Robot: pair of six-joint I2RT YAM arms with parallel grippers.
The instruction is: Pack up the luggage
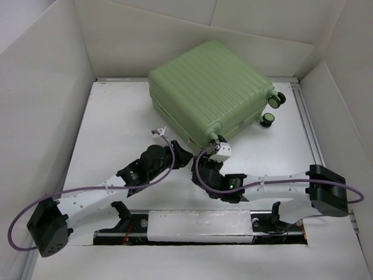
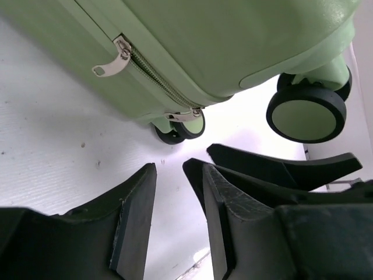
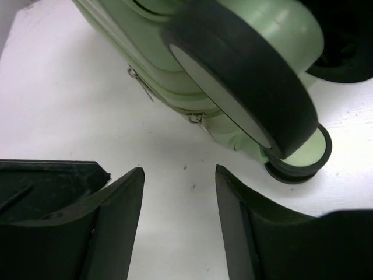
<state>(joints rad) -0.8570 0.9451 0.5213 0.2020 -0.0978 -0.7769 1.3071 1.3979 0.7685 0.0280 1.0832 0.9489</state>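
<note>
Luggage (image 1: pixel 210 87) lies closed at upper centre. Below its corner, left pincer (image 2: pixel 178 170) narrowly parted, right pincer (image 3: pixel 179 170) spread, both empty.

luggage (image 1: pixel 204 87): 1 | left claw (image 2: pixel 173 175) + right claw (image 3: pixel 179 175): 2 | zipper pulls (image 2: pixel 111 63): 2

You've got the luggage (image 1: pixel 210 90) lying flat on its broad side at the far middle of the white table (image 1: pixel 116 134). Pale green ribbed shell, zipped shut. Black-and-green caster wheels (image 1: pixel 277 99) stick out to the right, and a silver zipper pull (image 2: pixel 111 60) dangles along the near edge.
</note>
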